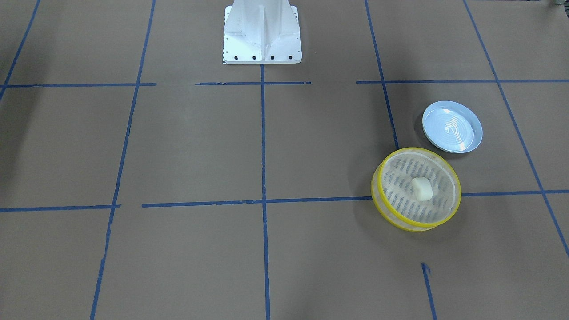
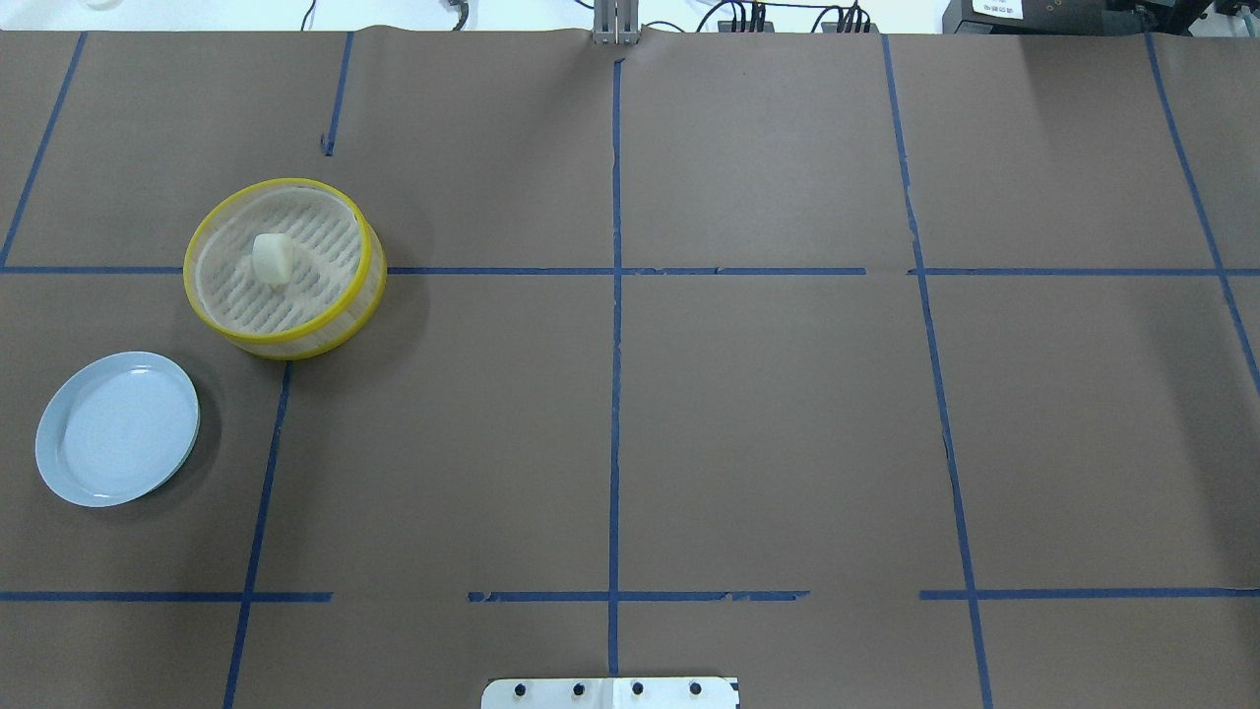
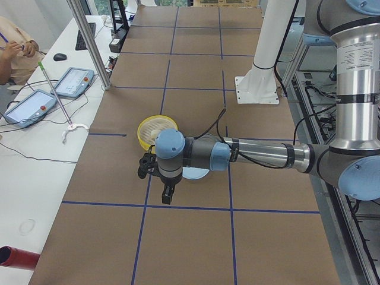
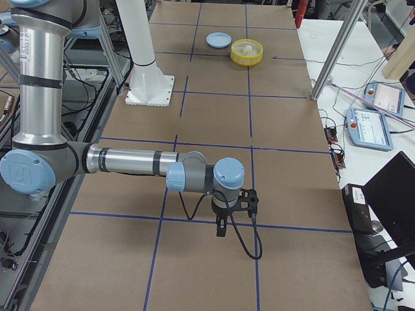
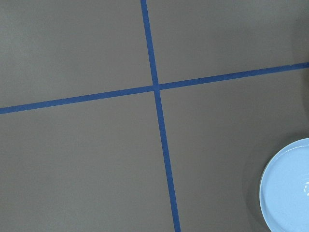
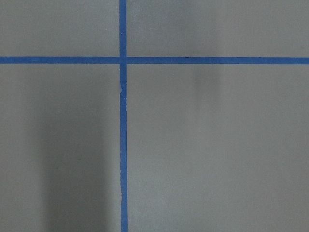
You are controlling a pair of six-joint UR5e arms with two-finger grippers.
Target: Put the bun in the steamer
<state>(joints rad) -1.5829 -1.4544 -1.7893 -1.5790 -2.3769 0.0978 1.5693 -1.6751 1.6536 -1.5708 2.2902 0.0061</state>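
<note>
The cream-white bun (image 1: 422, 188) lies inside the yellow-rimmed steamer (image 1: 398, 178), near its middle; the overhead view shows the bun (image 2: 274, 258) in the steamer (image 2: 315, 286) too. No gripper touches either. My left gripper (image 3: 168, 195) shows only in the exterior left view, above the table beside the plate, away from the steamer (image 3: 155, 126); I cannot tell if it is open or shut. My right gripper (image 4: 222, 228) shows only in the exterior right view, far from the steamer (image 4: 247, 53); its state cannot be told.
A light blue plate (image 1: 452, 126) with nothing on it sits next to the steamer, also in the overhead view (image 2: 118, 428) and at the left wrist view's lower right corner (image 5: 289, 188). The white robot base (image 1: 261, 31) stands at the table's edge. Blue tape lines cross the brown tabletop.
</note>
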